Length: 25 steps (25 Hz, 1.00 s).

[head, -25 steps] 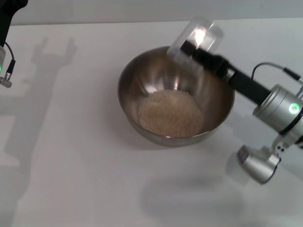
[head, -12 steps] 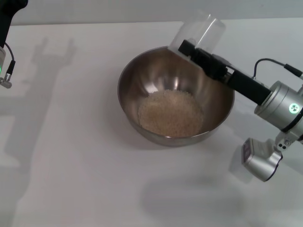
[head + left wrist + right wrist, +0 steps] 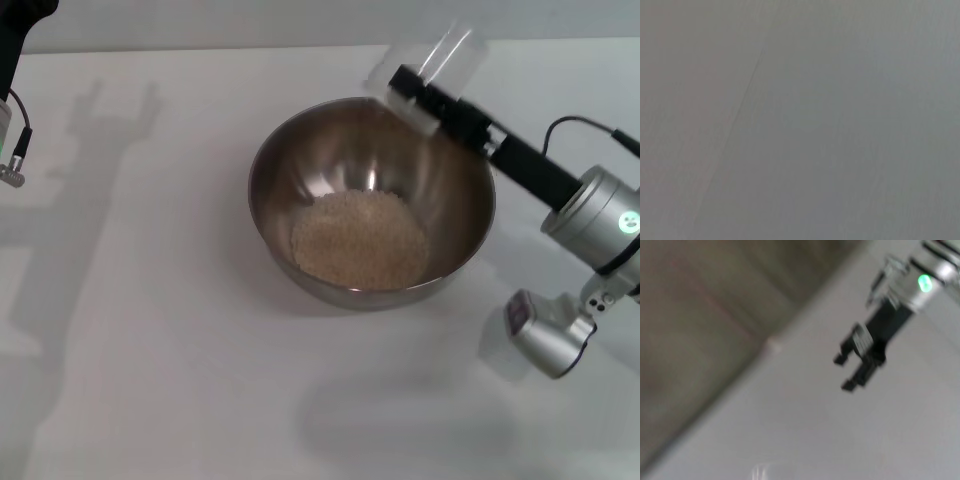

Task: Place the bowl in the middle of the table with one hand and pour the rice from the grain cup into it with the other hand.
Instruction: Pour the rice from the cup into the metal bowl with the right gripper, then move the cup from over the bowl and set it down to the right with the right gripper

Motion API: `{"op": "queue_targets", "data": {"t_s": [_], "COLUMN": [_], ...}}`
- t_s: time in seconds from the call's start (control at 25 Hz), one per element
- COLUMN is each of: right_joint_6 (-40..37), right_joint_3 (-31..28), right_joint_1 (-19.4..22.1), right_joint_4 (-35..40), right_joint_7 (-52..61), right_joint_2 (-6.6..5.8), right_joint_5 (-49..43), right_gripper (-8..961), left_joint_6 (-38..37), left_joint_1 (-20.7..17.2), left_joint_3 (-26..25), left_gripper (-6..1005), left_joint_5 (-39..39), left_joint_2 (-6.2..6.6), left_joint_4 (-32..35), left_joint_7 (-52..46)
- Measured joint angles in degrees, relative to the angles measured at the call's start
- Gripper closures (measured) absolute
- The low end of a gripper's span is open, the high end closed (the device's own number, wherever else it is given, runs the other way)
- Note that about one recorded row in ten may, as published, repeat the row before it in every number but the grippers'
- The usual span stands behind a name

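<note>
Head view: the bowl point(image 3: 372, 200) sits near the middle of the white worktop point(image 3: 170, 330), upright, steel, shiny inside. The rice point(image 3: 360, 238) lies in a loose pale heap on the bowl's bottom, a bit toward the near wall. No grains visible on the worktop around it.

The right tool point(image 3: 412, 88) reaches in from the right side on a black wrist and silver arm segment, green light lit on the arm. It is clamped on the grain cup point(image 3: 432, 62), fingers closed against the cup. The cup hangs above the bowl's far right rim, tilted, clear plastic; its inside looks empty, though the glare makes that hard to confirm. Cup is not touching the bowl as far as can be seen.

The left arm sits at the far left edge of the head view, well apart from the bowl, only a black and silver part showing; its tool is out of that picture. The right wrist view shows the left tool point(image 3: 854, 371) farther off, hanging above the worktop, black fingers spread apart with nothing between them, green light on the silver wrist above it. A faint clear rim of the cup shows at the edge of that view.

Left wrist view: plain grey surface only, 1 faint line across it, nothing else to tell.

Arm shadows fall on the worktop at left and below the bowl.
</note>
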State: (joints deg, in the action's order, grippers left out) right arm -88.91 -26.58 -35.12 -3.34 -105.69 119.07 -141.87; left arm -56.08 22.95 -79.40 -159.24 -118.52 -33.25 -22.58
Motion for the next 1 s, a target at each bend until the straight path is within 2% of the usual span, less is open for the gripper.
{"op": "queue_targets", "data": {"t_s": [0.24, 0.36, 0.6, 0.64, 0.68, 0.8, 0.84, 0.88, 1.0], "right_joint_6": [0.2, 0.3, 0.3, 0.3, 0.3, 0.0, 0.0, 0.0, 0.8], "right_joint_3": [-9.9, -12.4, -12.7, -12.5, -12.5, -12.2, -12.1, -12.1, -12.0], "right_joint_1": [3.0, 5.4, 9.3, 10.8, 10.8, 13.0, 14.5, 14.5, 16.1], "right_joint_4": [-6.7, -11.4, -18.6, -21.2, -21.2, -24.7, -26.7, -26.7, -27.7], "right_joint_7": [14.0, 20.0, 33.4, 40.7, 40.7, 51.0, 58.4, 58.4, 70.6], "right_joint_2": [0.13, 0.24, 0.52, 0.57, 0.57, 0.6, 0.6, 0.6, 0.53], "right_joint_5": [1.2, 2.0, 6.6, 9.7, 9.7, 15.1, 19.0, 19.0, 23.8], "right_gripper": [917, 916, 914, 913, 913, 912, 911, 911, 910], "left_joint_6": [-0.2, -0.5, -1.0, -1.6, -1.6, -2.0, -2.0, -2.0, -2.1], "left_joint_1": [-0.1, -0.1, -0.1, -0.1, -0.1, -0.2, -0.3, -0.3, -0.3], "left_joint_3": [0.3, 0.3, 0.3, 0.3, 0.3, 0.3, 0.3, 0.3, 0.3], "left_gripper": [184, 184, 184, 184, 184, 184, 184, 184, 184], "left_joint_5": [0.0, 0.0, 0.0, 0.0, 0.0, 0.0, 0.0, 0.0, 0.0], "left_joint_2": [0.05, 0.05, 0.12, 0.12, 0.12, 0.14, 0.14, 0.14, 0.14], "left_joint_4": [0.0, 0.0, 0.0, 0.2, 0.2, 0.6, 1.0, 1.0, 1.2], "left_joint_7": [0.0, 0.0, 0.0, 0.0, 0.0, 0.1, 0.2, 0.2, 0.4]}}
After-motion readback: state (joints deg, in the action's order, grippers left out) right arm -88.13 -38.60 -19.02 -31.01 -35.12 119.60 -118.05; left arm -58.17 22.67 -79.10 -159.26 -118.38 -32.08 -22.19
